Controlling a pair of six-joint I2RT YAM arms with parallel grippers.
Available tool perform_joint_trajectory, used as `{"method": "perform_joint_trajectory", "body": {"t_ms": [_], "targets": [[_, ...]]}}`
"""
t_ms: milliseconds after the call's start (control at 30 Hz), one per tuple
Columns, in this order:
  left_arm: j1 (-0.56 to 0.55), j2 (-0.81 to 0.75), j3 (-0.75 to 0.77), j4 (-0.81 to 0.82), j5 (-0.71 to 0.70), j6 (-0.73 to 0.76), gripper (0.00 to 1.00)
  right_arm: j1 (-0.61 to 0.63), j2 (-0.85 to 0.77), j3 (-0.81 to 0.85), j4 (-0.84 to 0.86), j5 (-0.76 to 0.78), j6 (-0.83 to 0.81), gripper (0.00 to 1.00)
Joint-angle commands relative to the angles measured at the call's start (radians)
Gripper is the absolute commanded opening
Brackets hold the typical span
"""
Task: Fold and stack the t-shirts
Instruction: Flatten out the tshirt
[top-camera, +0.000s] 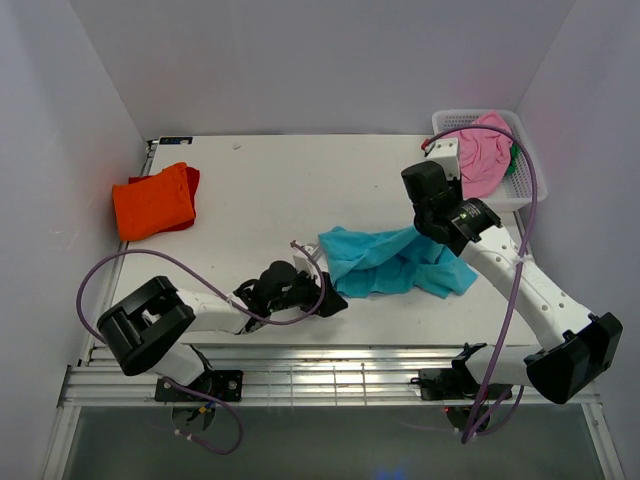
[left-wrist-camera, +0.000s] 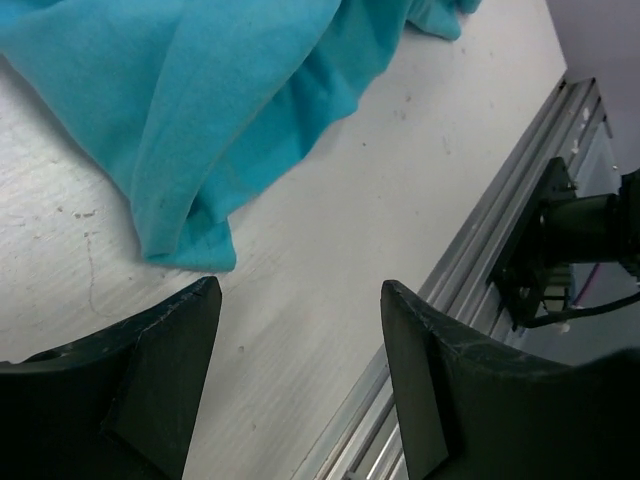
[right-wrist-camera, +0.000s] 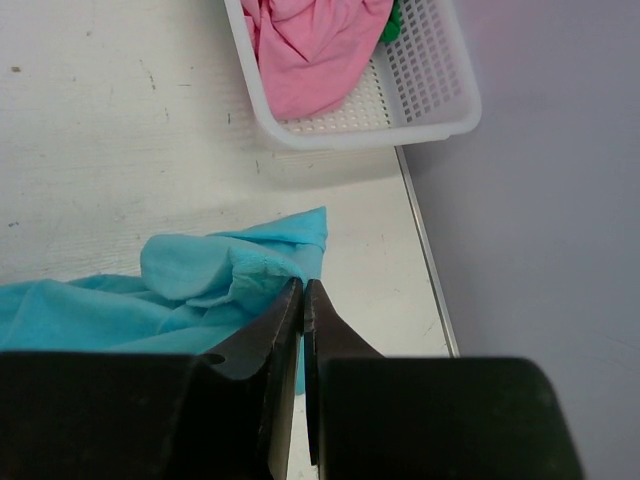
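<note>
A crumpled teal t-shirt (top-camera: 395, 262) (left-wrist-camera: 200, 110) (right-wrist-camera: 190, 285) lies mid-table. My right gripper (top-camera: 428, 234) (right-wrist-camera: 303, 284) is shut at its right-hand edge, where a bunched fold of teal cloth rises to the fingertips. Low over the table, my left gripper (top-camera: 325, 300) (left-wrist-camera: 300, 288) stands open just short of the shirt's near-left corner, with bare tabletop between its fingers. An orange t-shirt (top-camera: 153, 202) lies folded at the far left. A pink t-shirt (top-camera: 482, 155) (right-wrist-camera: 310, 50) is heaped in the basket with a bit of green cloth (right-wrist-camera: 390, 22) beside it.
The white lattice basket (top-camera: 523, 192) (right-wrist-camera: 370, 130) stands at the back right against the wall. A strip of red cloth (top-camera: 191, 180) shows under the orange shirt. A slotted metal rail (top-camera: 330, 375) (left-wrist-camera: 480, 240) runs along the table's near edge.
</note>
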Motion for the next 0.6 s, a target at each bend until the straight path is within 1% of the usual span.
{"method": "perform_joint_trajectory", "body": {"t_ms": [0, 67, 100, 233, 300, 400, 567], "targets": [[-0.036, -0.024, -0.017, 0.018, -0.227, 0.044, 0.73, -0.006, -0.021, 0.024, 0.016, 0.003, 0.023, 0.08], [-0.062, -0.044, -0.023, 0.01, -0.313, 0.058, 0.73, -0.007, -0.037, 0.02, 0.027, -0.005, 0.014, 0.08], [-0.072, -0.065, -0.026, 0.004, -0.383, 0.073, 0.72, -0.009, -0.041, 0.018, 0.033, -0.007, 0.011, 0.08], [-0.096, -0.105, -0.028, -0.028, -0.523, 0.104, 0.73, -0.013, -0.057, 0.006, 0.041, -0.025, 0.005, 0.08], [-0.096, -0.102, -0.021, -0.031, -0.548, 0.118, 0.73, -0.015, -0.058, -0.002, 0.041, -0.033, 0.006, 0.08], [-0.099, -0.064, 0.005, -0.03, -0.55, 0.142, 0.73, -0.017, -0.063, -0.011, 0.047, -0.048, 0.006, 0.08], [-0.112, 0.035, 0.038, -0.03, -0.551, 0.149, 0.72, -0.017, -0.075, -0.014, 0.05, -0.043, 0.005, 0.08]]}}
